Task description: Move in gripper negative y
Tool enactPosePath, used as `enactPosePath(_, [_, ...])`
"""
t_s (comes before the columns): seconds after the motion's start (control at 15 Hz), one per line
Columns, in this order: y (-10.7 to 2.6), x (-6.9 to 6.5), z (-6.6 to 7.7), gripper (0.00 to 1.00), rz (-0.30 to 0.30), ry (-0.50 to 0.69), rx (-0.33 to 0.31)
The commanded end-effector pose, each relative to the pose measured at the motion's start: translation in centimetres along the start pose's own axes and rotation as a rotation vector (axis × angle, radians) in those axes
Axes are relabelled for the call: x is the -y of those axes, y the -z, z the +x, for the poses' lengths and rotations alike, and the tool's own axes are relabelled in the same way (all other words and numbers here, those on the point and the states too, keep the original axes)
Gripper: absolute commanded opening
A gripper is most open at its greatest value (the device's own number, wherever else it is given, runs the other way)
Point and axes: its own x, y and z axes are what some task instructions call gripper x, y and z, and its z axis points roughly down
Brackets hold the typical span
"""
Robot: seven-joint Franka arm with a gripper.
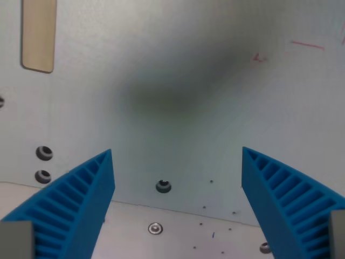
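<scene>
The gripper (pixel 177 162) is spread wide and empty above the plate (pixel 178 70). Its screws (pixel 163 186) could be scraped if height is lost during the move

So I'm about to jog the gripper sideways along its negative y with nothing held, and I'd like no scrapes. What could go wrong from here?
1. The open gripper looks close to the metal plate, so a slight downward drift might drag the blue fingers across it.
2. The screw heads near the plate seam could catch a fingertip.
3. Depth is hard to judge in the wrist view; the true clearance is unclear.
</scene>
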Motion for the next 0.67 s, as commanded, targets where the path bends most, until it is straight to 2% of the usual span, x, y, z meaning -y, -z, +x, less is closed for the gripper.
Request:
enactPosePath(0.07, [0.3, 1.4, -0.5, 1.0, -0.005, -0.016, -0.015])
enactPosePath(0.67, [0.2, 5.9, -0.5, 1.0, -0.005, -0.016, -0.015])
